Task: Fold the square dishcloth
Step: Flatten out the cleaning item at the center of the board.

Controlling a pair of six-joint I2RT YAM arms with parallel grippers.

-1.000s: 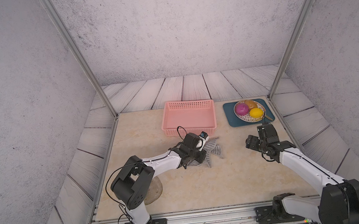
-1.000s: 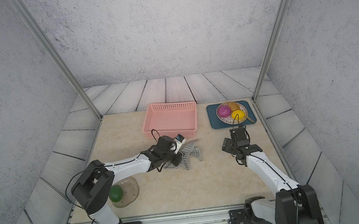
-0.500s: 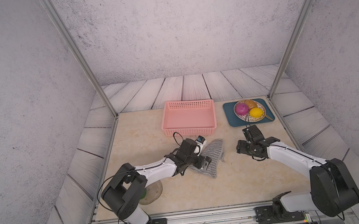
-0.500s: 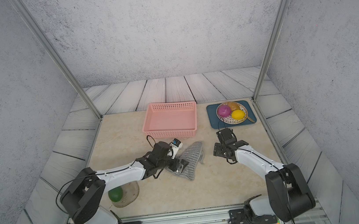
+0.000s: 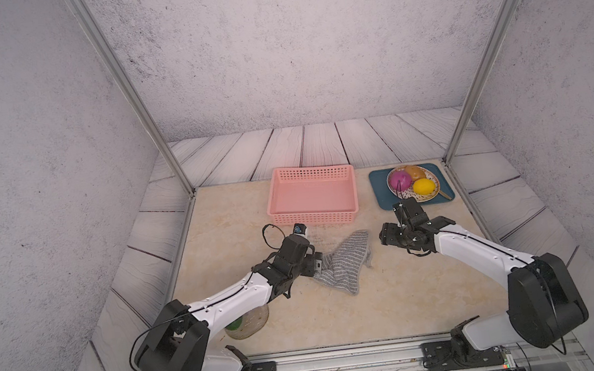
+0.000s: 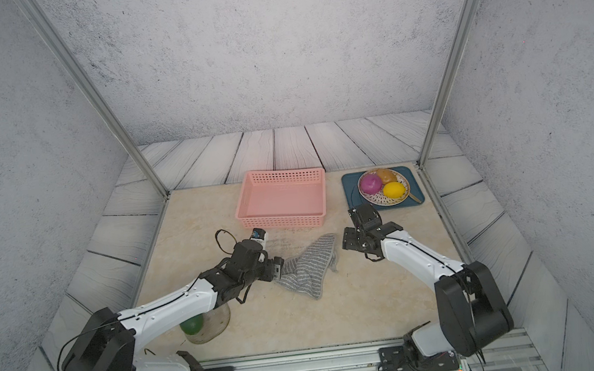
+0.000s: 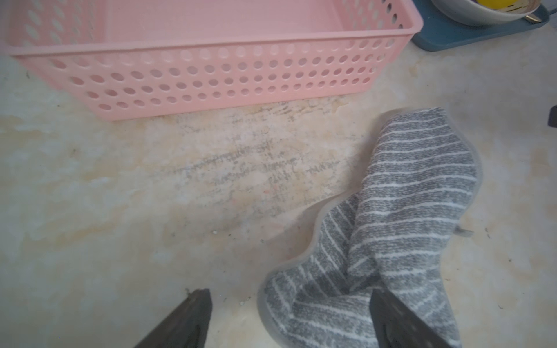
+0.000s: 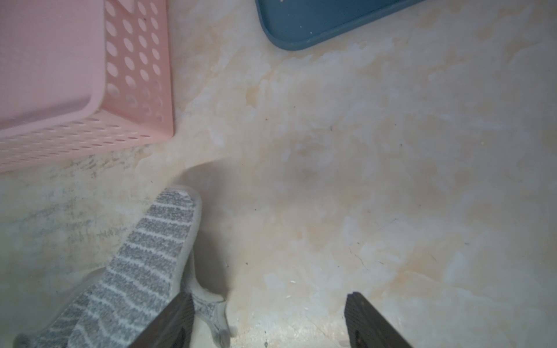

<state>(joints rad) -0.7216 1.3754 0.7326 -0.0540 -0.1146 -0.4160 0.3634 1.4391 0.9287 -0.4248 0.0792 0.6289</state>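
Note:
The square dishcloth point(image 5: 346, 262) point(image 6: 306, 265), grey with thin white stripes, lies rumpled and partly doubled over on the marble table in front of the pink basket. My left gripper point(image 5: 319, 265) point(image 6: 279, 266) point(image 7: 289, 296) is open at the cloth's left end; in the left wrist view the dishcloth point(image 7: 407, 211) lies loose between the spread jaws. My right gripper point(image 5: 385, 235) point(image 6: 345, 241) point(image 8: 268, 298) is open just right of the cloth's far corner. Bare table shows between its jaws, and the dishcloth point(image 8: 144, 262) with its small loop sits beside one finger.
The pink basket point(image 5: 312, 219) stands behind the cloth. A blue tray point(image 5: 380, 194) at the back right holds a plate point(image 5: 409, 195) of fruit. A straw-coloured round mat point(image 6: 212, 327) with a green ball point(image 6: 191, 324) lies under my left arm.
My left gripper has opened and let go of the dishcloth, which now lies spread lower on the table. My right arm has swung left, up to the cloth's corner.

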